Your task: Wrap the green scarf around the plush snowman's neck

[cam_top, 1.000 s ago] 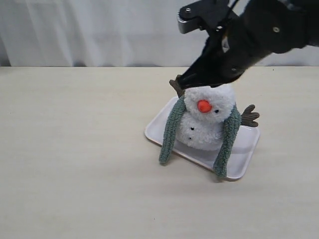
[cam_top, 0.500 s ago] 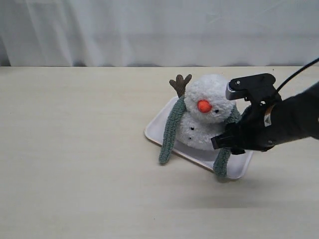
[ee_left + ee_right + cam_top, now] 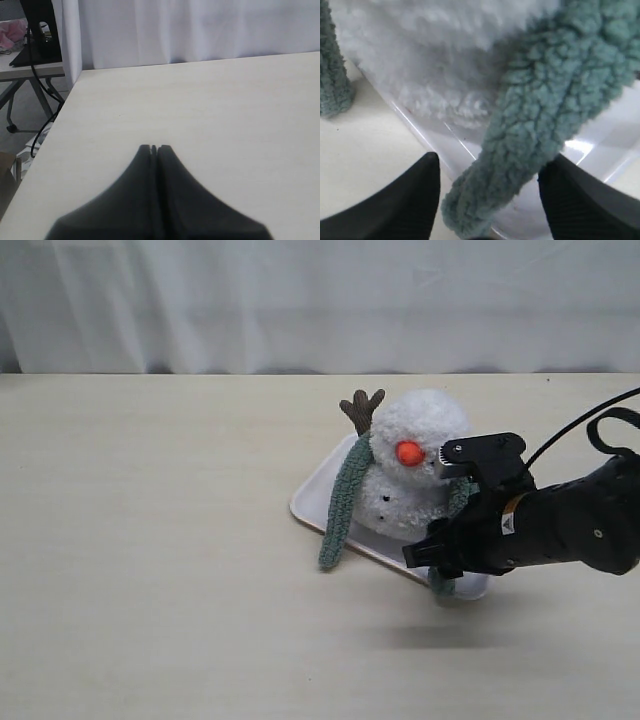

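Note:
The plush snowman (image 3: 420, 435) sits on a pale tray (image 3: 313, 502), orange nose facing forward. The green scarf (image 3: 346, 498) hangs over its neck, one end down each side of the body. My right gripper (image 3: 432, 554) is low at the tray's front right corner, open, its jaws either side of the right scarf end (image 3: 545, 100) without clamping it. The right wrist view shows that gripper (image 3: 492, 165), the fluffy white body (image 3: 430, 50) and the tray (image 3: 602, 135) close up. My left gripper (image 3: 154, 148) is shut and empty over bare table, out of the exterior view.
A brown twig arm (image 3: 361, 406) sticks up behind the snowman's right shoulder. A white curtain (image 3: 300, 300) hangs behind the table. In the left wrist view the table edge (image 3: 60, 115) drops off beside a stand and cables.
My right arm has come down from above the snowman's head to the scarf's right end at the tray's front. Its jaws have opened. The scarf and snowman have not shifted.

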Controlling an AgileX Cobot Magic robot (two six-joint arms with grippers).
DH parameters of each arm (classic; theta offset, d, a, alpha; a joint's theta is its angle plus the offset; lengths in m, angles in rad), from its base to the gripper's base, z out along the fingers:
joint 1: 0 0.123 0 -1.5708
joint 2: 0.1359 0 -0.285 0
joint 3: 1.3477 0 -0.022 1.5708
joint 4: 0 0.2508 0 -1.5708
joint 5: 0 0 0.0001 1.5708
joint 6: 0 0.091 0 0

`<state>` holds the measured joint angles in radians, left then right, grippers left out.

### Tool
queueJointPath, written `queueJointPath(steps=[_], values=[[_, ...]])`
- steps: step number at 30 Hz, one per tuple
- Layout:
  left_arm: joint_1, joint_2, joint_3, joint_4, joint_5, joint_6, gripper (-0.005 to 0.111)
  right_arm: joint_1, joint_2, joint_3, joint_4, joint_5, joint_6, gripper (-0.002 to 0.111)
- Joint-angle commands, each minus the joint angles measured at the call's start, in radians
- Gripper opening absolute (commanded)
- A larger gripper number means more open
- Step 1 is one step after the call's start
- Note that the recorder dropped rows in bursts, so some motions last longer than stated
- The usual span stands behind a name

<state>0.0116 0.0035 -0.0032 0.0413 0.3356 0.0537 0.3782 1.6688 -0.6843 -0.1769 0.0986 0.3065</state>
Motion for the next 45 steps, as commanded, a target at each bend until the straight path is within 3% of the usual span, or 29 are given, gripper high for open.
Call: queueJointPath(steps=[1,6,8,33,40,45], values=[[0.0,-0.003,0.003,-0.002,-0.011,-0.005,0.0,-0.006,0.027,0.005,0.004,-0.035,0.005,0.043],[0.0,-0.003,0.003,-0.002,-0.011,-0.005,0.0,-0.003,0.042,0.005,0.004,-0.06,0.001,0.01],[0.0,-0.003,0.003,-0.002,-0.011,-0.005,0.0,-0.003,0.042,0.005,0.008,-0.041,0.001,0.004],[0.0,-0.003,0.003,-0.002,-0.012,-0.005,0.0,-0.003,-0.046,-0.036,0.073,0.099,-0.006,0.004],[0.0,-0.003,0.003,-0.002,-0.012,-0.005,0.0,0.108,-0.059,-0.036,0.094,0.093,-0.05,0.004],[0.0,-0.003,0.003,-0.002,-0.012,-0.005,0.0,0.163,-0.059,-0.036,0.094,-0.019,-0.05,0.004]])
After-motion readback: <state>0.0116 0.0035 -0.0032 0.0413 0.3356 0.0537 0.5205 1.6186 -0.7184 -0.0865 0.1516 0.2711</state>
